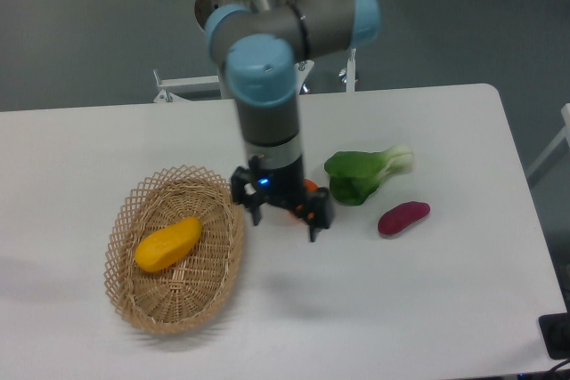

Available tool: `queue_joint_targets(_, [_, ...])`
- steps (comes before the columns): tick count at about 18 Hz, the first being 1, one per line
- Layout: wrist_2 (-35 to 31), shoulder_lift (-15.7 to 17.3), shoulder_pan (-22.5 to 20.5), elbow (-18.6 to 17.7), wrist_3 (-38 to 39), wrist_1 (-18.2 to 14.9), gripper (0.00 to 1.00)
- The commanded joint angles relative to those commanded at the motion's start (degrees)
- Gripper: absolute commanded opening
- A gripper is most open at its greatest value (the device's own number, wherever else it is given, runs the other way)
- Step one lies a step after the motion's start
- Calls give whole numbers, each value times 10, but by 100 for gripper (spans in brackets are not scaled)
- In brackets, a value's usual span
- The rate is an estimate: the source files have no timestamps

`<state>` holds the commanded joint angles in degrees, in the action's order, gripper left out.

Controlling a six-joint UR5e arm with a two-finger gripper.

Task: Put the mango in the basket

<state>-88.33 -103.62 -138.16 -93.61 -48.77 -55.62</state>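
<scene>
The yellow-orange mango (166,244) lies on its side inside the tan wicker basket (212,285) at the left of the table, free of the gripper. My gripper (284,220) hangs to the right of the basket, above the table, open with nothing between its fingers. It stands in front of the round orange, covering most of it.
A round orange (308,189) peeks out behind the gripper. A green bok choy (361,173) lies to the right of it, and a purple-red sweet potato (403,217) lies further right. The arm's column rises at the back centre.
</scene>
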Motion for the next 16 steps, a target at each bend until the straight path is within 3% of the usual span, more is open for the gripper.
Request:
queue_joint_targets(2, [6,1,-12,14,-24,-21,100])
queue_joint_targets(6, [32,9,-32,44,-40,-106,100])
queue_joint_targets(10, [102,9,-54,55,-33,-111,100])
queue_joint_targets(16, [106,10,-58,58,-33,-107,100])
